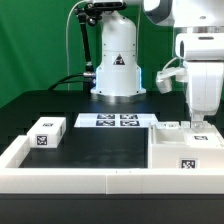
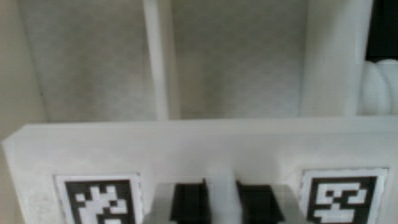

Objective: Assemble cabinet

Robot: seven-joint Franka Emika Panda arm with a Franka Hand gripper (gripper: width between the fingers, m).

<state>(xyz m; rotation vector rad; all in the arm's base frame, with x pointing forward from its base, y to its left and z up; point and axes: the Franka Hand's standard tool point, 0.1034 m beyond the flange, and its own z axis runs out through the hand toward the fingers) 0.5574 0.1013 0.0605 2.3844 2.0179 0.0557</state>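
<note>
**A:** Cabinet body, where?

**B:** I've got the cabinet body (image 1: 180,150) on the exterior view's right, on the dark table (image 1: 100,148) inside the white rim (image 1: 60,172). A small white block (image 1: 45,133) sits well apart on the left. The marker board (image 1: 115,121) lies between them, further back.

**A:** Gripper?

**B:** The gripper (image 1: 197,124) is down at the body's far side. From outside I can't tell if it's touching. On the wrist view, two dark fingers (image 2: 189,203) stand close together with a thin white sliver between them. Clamped on it, most likely.

**A:** Anything only one view shows?

**B:** The wrist view shows two tags (image 2: 98,198) on the near edge and an inner divider (image 2: 160,60). Only the exterior view shows the block and the board.
</note>
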